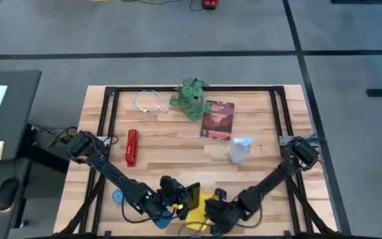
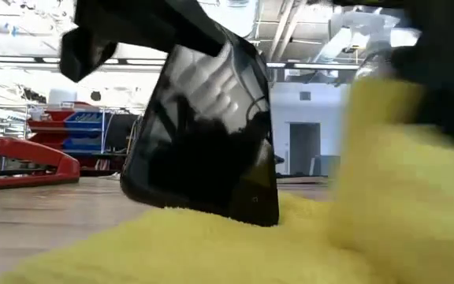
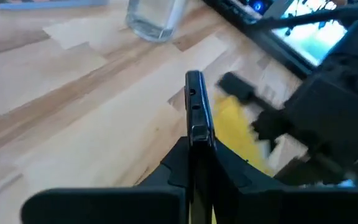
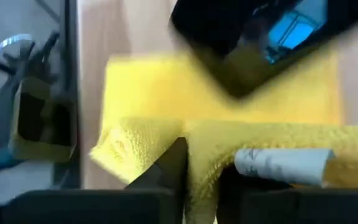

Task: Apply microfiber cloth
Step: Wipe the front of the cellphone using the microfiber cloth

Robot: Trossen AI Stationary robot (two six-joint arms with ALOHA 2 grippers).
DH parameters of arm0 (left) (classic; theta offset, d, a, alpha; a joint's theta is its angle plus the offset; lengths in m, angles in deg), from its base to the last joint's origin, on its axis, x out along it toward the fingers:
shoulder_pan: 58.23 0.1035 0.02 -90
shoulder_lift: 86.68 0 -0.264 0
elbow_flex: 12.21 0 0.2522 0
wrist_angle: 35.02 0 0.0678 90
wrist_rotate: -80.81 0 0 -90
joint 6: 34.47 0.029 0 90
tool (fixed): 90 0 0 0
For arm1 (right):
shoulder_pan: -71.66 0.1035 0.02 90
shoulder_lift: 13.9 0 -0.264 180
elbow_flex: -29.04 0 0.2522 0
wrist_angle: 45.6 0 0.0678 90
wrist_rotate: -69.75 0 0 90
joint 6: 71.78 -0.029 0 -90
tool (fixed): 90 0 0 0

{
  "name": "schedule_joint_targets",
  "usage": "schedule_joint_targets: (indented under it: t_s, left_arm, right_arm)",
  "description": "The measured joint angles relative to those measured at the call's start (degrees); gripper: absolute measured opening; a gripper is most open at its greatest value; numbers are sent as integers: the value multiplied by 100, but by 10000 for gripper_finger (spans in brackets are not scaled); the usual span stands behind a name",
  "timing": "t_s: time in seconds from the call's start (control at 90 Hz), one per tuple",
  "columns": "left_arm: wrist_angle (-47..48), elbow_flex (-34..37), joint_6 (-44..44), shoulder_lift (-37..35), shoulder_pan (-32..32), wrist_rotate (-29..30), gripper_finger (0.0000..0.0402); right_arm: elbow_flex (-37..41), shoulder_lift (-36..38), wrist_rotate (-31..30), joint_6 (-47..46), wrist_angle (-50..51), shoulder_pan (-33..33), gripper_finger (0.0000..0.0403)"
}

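I have the left gripper (image 1: 178, 197) at the near edge of the table, clamped on the phone (image 2: 203, 126) by its edges. The left wrist view shows the phone edge-on between the two fingers. The low view shows it tilted, its lower corner resting on the cloth (image 2: 211, 244).

The right gripper (image 1: 212, 216) sits just beside the left one, on the cloth's other side. In the right wrist view its fingers are pinched narrow on a raised fold of the cloth (image 4: 229, 149), beside a white care label (image 4: 284, 165). The rest of the cloth lies flat on the table (image 1: 164, 143) under the phone (image 4: 260, 43).

The step in hand, as I judge it, is bringing cloth and glass together for a wipe. To do it well I would keep the left grip steady and the phone's tilt fixed, so that the screen faces the fold. I would lift the fold only enough to clear the phone's lower edge, then draw it across the glass with light pressure. Pulling too hard could drag the cloth out from under the phone or twist the phone in the fingers.

The red stapler (image 1: 132, 147), the book (image 1: 217, 119) and the clear spray bottle stand well apart from the work.
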Motion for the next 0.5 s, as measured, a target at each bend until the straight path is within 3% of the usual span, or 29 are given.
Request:
schedule_joint_targets:
  t_s: [0.222,0.5]
  left_arm:
    - [264,15,-135,-88,-40,-134,7]
    - [764,33,-89,-402,-40,-303,7]
  right_arm:
    - [-1,20,-107,-643,863,576,104]
    - [3,210,-8,-1166,1883,924,232]
